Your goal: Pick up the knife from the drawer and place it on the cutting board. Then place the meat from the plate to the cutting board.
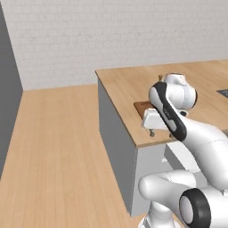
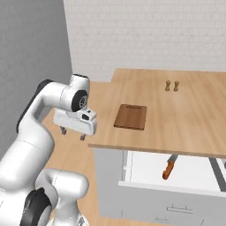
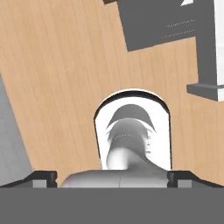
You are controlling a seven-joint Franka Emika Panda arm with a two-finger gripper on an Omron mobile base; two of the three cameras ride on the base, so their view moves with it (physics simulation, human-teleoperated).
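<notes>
So I've got the counter (image 2: 185,119) ahead, drawer (image 2: 194,174) pulled open under it, cutting board (image 2: 130,116) on top, and the knife (image 2: 168,167) lying inside the drawer. My gripper (image 2: 73,133) hangs off the counter's corner, jaws wide apart, empty. I'd swing over, drop straight onto the orange handle.
</notes>
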